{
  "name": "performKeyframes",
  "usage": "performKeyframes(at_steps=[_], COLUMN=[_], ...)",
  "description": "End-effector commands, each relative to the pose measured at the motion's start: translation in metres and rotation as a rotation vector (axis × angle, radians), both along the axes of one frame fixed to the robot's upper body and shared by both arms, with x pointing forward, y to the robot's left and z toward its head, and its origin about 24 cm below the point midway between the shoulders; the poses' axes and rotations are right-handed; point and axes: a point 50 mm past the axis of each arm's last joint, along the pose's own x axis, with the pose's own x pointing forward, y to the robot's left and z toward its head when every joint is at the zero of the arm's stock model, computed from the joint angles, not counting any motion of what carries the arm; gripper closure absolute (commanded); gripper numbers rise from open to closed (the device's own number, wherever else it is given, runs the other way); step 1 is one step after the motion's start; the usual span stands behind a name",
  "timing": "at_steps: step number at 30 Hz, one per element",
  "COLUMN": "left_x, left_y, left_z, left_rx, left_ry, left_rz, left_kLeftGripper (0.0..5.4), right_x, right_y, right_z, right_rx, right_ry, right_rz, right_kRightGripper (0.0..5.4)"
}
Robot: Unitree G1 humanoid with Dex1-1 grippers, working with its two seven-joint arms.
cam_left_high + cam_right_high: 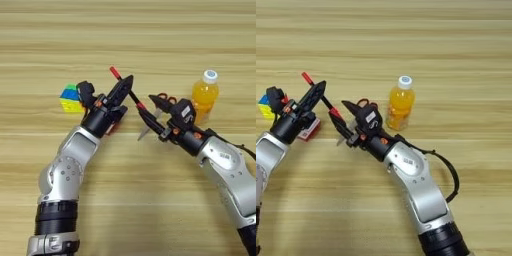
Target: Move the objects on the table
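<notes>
My left gripper (106, 82) is shut, its fingers closed on a thin pen. The multicoloured puzzle cube (71, 98) sits just left of its wrist. The red pen with a black middle (131, 93) slants from its fingertips, down to my right gripper (145, 103). That gripper is open, and the pen's lower red end touches its lower fingertip. Under the right gripper lie the red-handled scissors (170, 99), blade tip toward me. The orange drink bottle (205, 96) stands upright to the right. The red-white card (309, 130) lies under my left wrist.
The wide wooden table stretches bare beyond the objects and in front of both arms. The bottle stands close to my right forearm (220, 157). A black cable (448, 172) loops off that arm.
</notes>
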Motion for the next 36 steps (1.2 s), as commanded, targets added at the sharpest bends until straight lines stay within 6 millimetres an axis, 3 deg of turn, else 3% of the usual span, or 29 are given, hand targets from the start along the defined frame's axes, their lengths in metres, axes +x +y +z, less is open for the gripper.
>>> performKeyframes(at_steps=[1, 21, 36], left_x=[0.003, 0.001, -0.006], left_y=[0.003, 0.051, 0.088], left_z=[-0.004, -0.027, -0.035], left_rx=[0.030, 0.304, 0.457], left_ry=[0.020, 0.131, 0.218], left_rz=[0.016, 0.112, 0.178], left_kLeftGripper=[5.05, 5.05, 5.05], right_x=[0.002, 0.022, 0.022], right_y=[0.001, -0.025, -0.022], right_z=[0.004, 0.002, 0.002], right_rx=[0.006, -0.013, 0.002], right_ry=[-0.015, -0.030, -0.025], right_rz=[-0.003, -0.167, -0.194], right_kRightGripper=[2.70, 0.00, 0.00])
